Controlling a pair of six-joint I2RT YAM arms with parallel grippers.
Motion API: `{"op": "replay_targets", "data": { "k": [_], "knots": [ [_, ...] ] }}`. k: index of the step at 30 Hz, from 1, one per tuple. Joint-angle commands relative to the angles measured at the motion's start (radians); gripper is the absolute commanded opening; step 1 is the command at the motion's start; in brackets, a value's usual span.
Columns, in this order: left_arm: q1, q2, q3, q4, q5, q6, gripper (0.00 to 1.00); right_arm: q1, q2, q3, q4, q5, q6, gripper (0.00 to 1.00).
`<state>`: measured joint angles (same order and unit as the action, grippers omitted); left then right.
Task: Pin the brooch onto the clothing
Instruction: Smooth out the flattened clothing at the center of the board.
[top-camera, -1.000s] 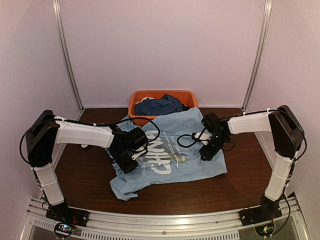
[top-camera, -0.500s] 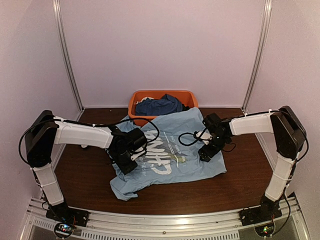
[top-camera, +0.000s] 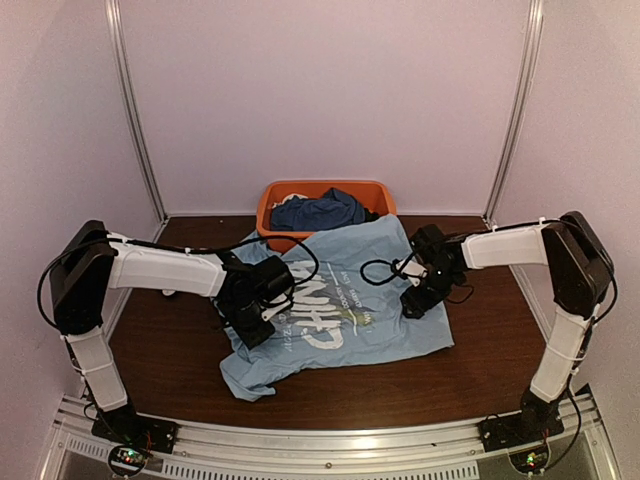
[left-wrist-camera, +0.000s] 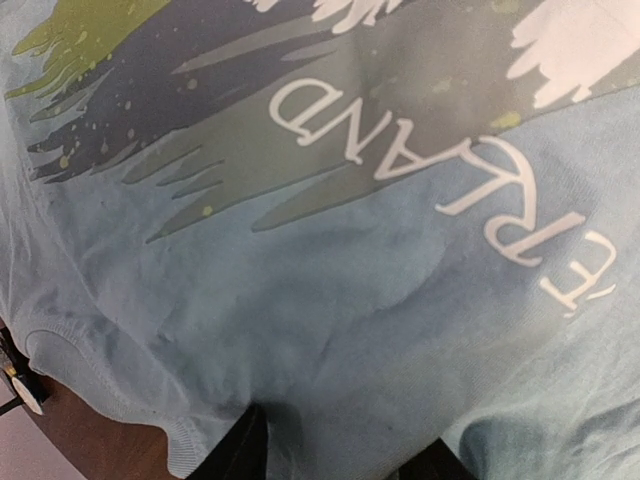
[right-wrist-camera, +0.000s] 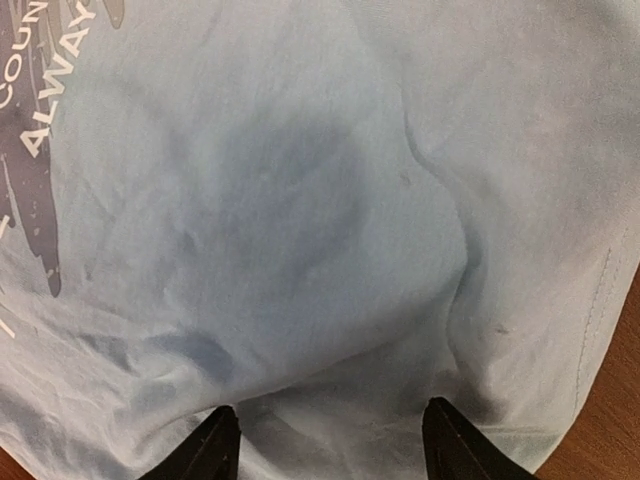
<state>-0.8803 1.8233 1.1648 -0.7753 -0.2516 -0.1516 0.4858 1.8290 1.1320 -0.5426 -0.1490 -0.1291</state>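
The clothing (top-camera: 350, 310) is a light blue T-shirt with a white and green chest print, spread rumpled on the table. My left gripper (top-camera: 250, 325) rests on its left part, near a sleeve hem. In the left wrist view its jaws (left-wrist-camera: 335, 455) stand apart, with shirt fabric (left-wrist-camera: 350, 300) lying between the dark fingertips (left-wrist-camera: 240, 450). My right gripper (top-camera: 413, 303) hangs low over the shirt's right side. Its open jaws (right-wrist-camera: 330, 445) straddle a soft fold of plain blue cloth (right-wrist-camera: 300, 200). The brooch is out of view in every frame.
An orange basket (top-camera: 330, 184) stands at the back centre with a dark blue garment (top-camera: 320, 212) in it, and the shirt's top edge reaches it. Dark wooden table (top-camera: 170, 340) shows around the shirt, also at the wrist views' corners (right-wrist-camera: 610, 420).
My right gripper has drifted slightly right and back over the shirt's right side. The left arm and the shirt look almost unchanged.
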Motion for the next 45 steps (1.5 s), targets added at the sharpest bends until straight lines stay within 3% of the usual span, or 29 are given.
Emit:
{"op": "replay_targets", "data": {
  "k": [1, 7, 8, 10, 12, 20, 31, 41, 42, 45],
  "knots": [
    [0.007, -0.034, -0.014, 0.025, -0.013, -0.007, 0.45, -0.019, 0.016, -0.016, 0.016, -0.035, 0.026, 0.6],
    [0.009, -0.033, -0.017, 0.026, -0.015, -0.006, 0.44, -0.03, 0.03, -0.022, 0.004, -0.051, 0.032, 0.39],
    [0.009, -0.034, -0.018, 0.025, -0.015, -0.005, 0.44, -0.031, 0.037, -0.022, -0.004, -0.06, 0.032, 0.33],
    [0.011, -0.032, -0.019, 0.026, -0.018, -0.006, 0.41, -0.035, 0.048, -0.02, -0.015, -0.08, 0.029, 0.07],
    [0.012, -0.031, -0.02, 0.025, -0.019, -0.006, 0.36, -0.039, 0.057, -0.022, -0.029, -0.087, 0.03, 0.0],
    [0.017, -0.036, -0.004, 0.021, -0.046, -0.011, 0.0, -0.05, -0.059, -0.039, -0.049, -0.039, 0.042, 0.0],
    [0.02, -0.102, -0.001, 0.037, -0.116, -0.016, 0.0, -0.053, -0.238, -0.095, -0.091, 0.057, 0.068, 0.0],
    [0.02, -0.149, -0.02, 0.039, -0.108, -0.01, 0.0, -0.031, -0.275, -0.134, -0.102, 0.032, 0.057, 0.0],
    [0.02, -0.146, -0.019, 0.029, -0.107, -0.014, 0.0, -0.019, -0.272, -0.129, -0.099, 0.026, 0.048, 0.03],
    [0.02, -0.147, -0.012, 0.003, -0.104, -0.031, 0.02, 0.036, -0.248, -0.098, -0.091, 0.05, 0.008, 0.32]
  ]
}}
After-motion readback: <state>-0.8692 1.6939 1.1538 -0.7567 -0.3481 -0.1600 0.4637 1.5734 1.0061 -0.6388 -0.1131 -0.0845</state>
